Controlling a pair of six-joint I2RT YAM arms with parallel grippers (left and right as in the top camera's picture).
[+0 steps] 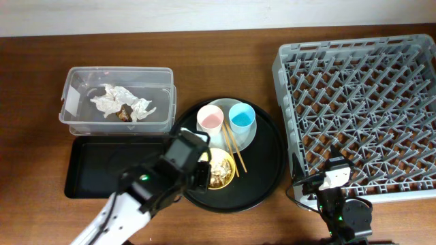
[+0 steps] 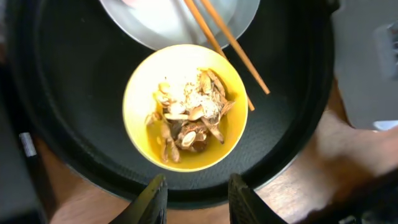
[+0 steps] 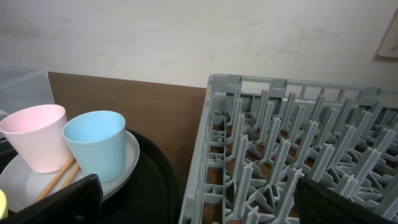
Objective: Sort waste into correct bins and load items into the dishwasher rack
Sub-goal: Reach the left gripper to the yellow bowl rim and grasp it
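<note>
Left claw (image 2: 198,182), released, hovers by the yellow bowl (image 2: 140,99) of scraps (image 2: 189,113); right claw (image 3: 198,188) released too.

Counting cups: two, one pink cup (image 1: 210,119) and one light-blue cup (image 1: 241,117). One pale plate (image 1: 249,137) is showing. One yellow bowl (image 2: 231,140) is holding brownish food scraps (image 2: 189,115), too many and too heaped for counting. The chopsticks (image 2: 233,40) are numbering two, a single pair. Black trays are coming to two: one round tray (image 1: 266,163), one shallow rectangular tray (image 1: 95,167). One clear box (image 1: 153,85) is showing, with crumpled white tissues (image 1: 112,99) running together — pieces not separable — and one dark brown scrap (image 1: 125,114). One grey rack (image 1: 354,47) is sitting on the desk (image 1: 34,82); its pegs are too many for tallying.
</note>
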